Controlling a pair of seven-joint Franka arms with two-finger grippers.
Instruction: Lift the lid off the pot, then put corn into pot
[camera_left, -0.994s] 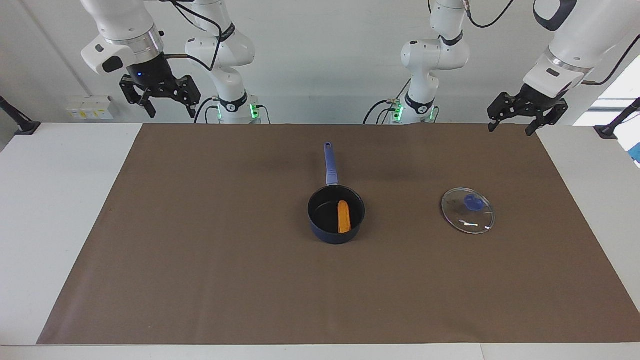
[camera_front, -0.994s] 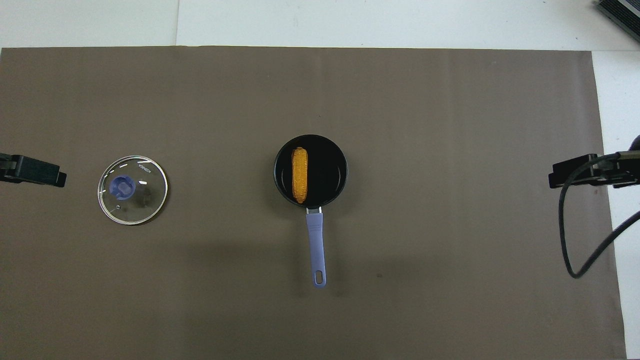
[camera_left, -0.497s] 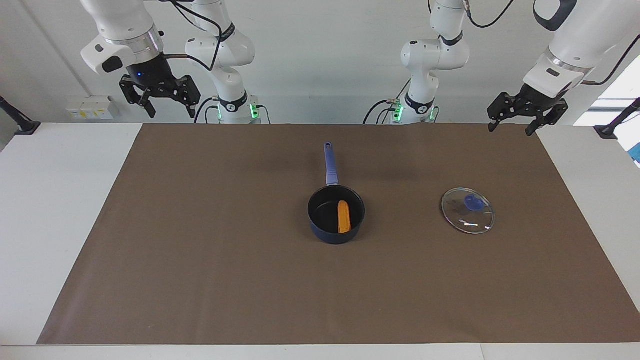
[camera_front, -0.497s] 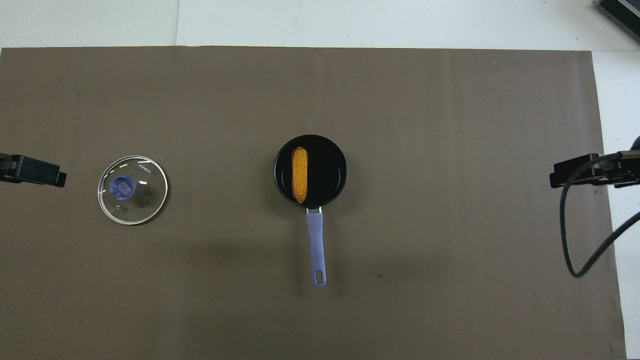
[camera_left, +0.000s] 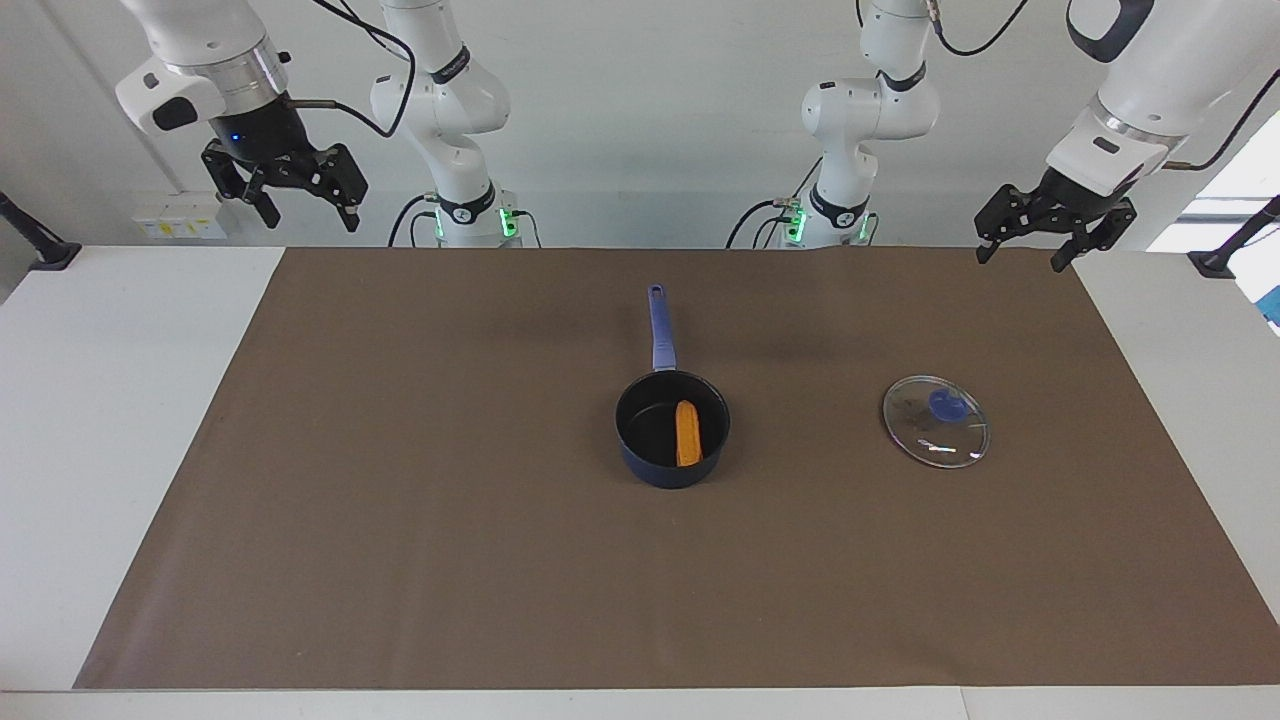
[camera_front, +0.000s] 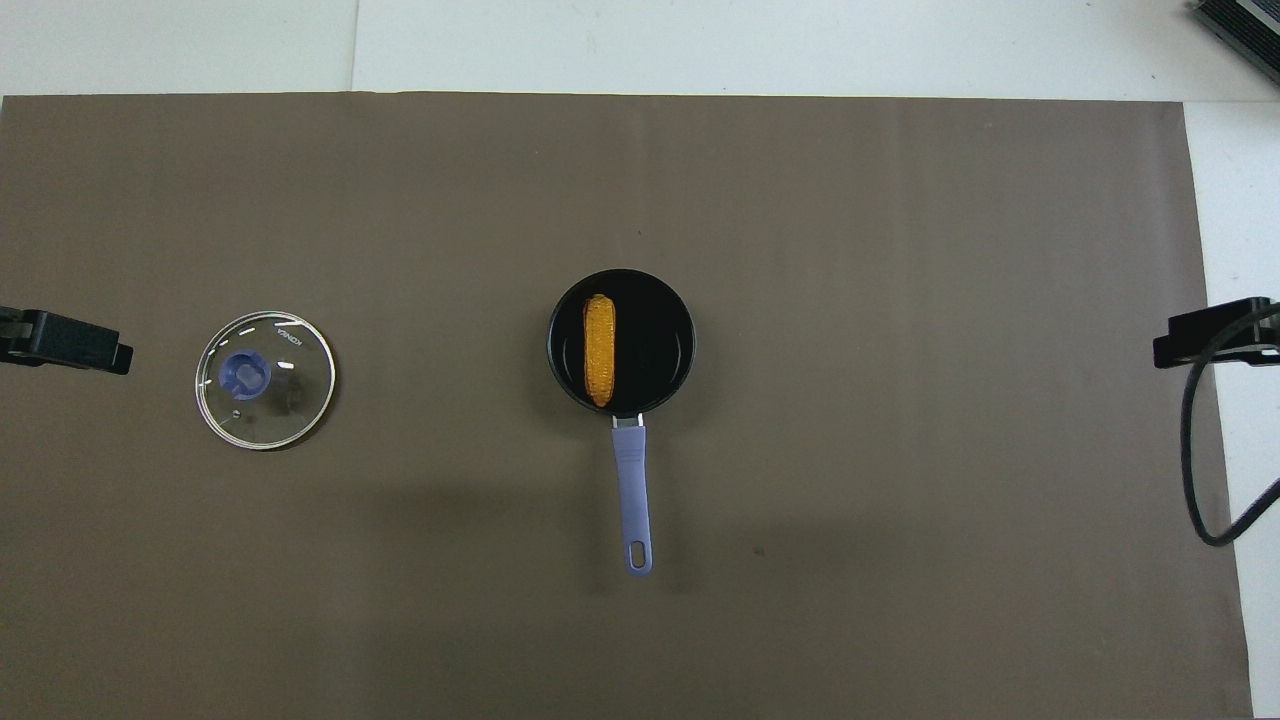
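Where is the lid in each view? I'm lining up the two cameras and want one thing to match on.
Facing view: the lid lies flat on the brown mat toward the picture's right, level with the pot.
Overhead view: the lid lies toward the picture's left, again level with the pot.
Shared landmark: the pot, mid-mat with the corn inside; the lid sits toward the left arm's end from it.
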